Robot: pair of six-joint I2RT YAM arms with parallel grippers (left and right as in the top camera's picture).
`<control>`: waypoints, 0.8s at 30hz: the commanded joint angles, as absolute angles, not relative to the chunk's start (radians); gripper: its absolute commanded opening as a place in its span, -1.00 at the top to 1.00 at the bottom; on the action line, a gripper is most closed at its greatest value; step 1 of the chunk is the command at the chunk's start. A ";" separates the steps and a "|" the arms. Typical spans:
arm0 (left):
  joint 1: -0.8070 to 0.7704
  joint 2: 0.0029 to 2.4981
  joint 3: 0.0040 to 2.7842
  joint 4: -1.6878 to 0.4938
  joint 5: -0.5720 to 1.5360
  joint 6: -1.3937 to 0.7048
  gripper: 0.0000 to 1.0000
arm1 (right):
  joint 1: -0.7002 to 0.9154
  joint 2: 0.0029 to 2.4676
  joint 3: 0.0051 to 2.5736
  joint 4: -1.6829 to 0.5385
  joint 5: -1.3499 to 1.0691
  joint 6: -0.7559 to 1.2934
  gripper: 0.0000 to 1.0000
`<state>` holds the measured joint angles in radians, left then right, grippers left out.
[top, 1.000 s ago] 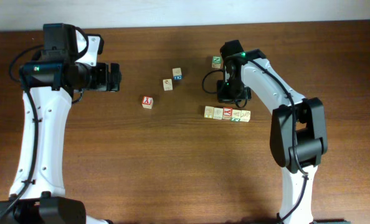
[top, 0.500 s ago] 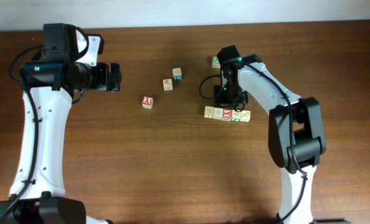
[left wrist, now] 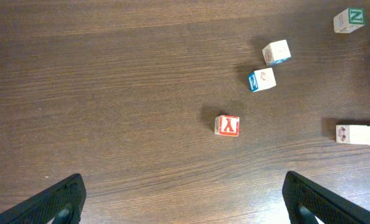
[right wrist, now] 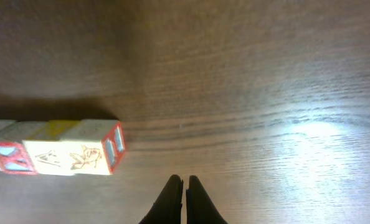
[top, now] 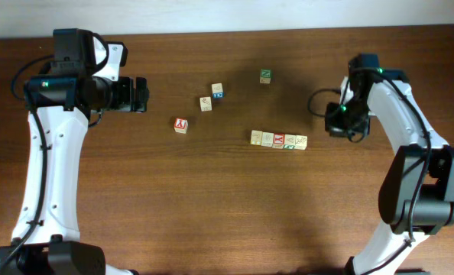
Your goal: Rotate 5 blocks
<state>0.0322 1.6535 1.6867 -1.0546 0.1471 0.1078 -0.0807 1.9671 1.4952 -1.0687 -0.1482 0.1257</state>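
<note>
Several pale blocks (top: 279, 140) lie side by side in a row right of the table's middle. The right wrist view shows that row's end (right wrist: 79, 155) with a red-framed side face. A lone block with a red Y (top: 181, 124) (left wrist: 227, 126) lies to the left, and another pale block (top: 205, 103) (left wrist: 276, 52) sits above it. My right gripper (top: 336, 124) (right wrist: 185, 183) is shut on nothing, just right of the row and clear of it. My left gripper (top: 142, 94) (left wrist: 182, 208) hovers wide open at the left, apart from every block.
A green-framed Z cube (top: 265, 76) (left wrist: 349, 20) sits alone at the back. A cube with a blue letter (top: 218, 90) (left wrist: 261, 79) lies beside the pale block. The table's far edge (top: 227, 32) runs along the top.
My right gripper has swung from just above the row, near the Z cube, out to the right of the row. The blocks and the left arm have not moved.
</note>
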 commanded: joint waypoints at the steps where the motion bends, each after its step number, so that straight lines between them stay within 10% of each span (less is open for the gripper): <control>1: 0.034 1.658 1.705 -1.053 0.161 0.098 -0.98 | -0.078 1.970 1.422 -0.986 -0.271 0.007 0.87; 24: 0.034 1.658 1.705 -1.053 0.161 0.098 -0.98 | 0.175 2.032 1.374 -0.855 -0.418 0.246 0.90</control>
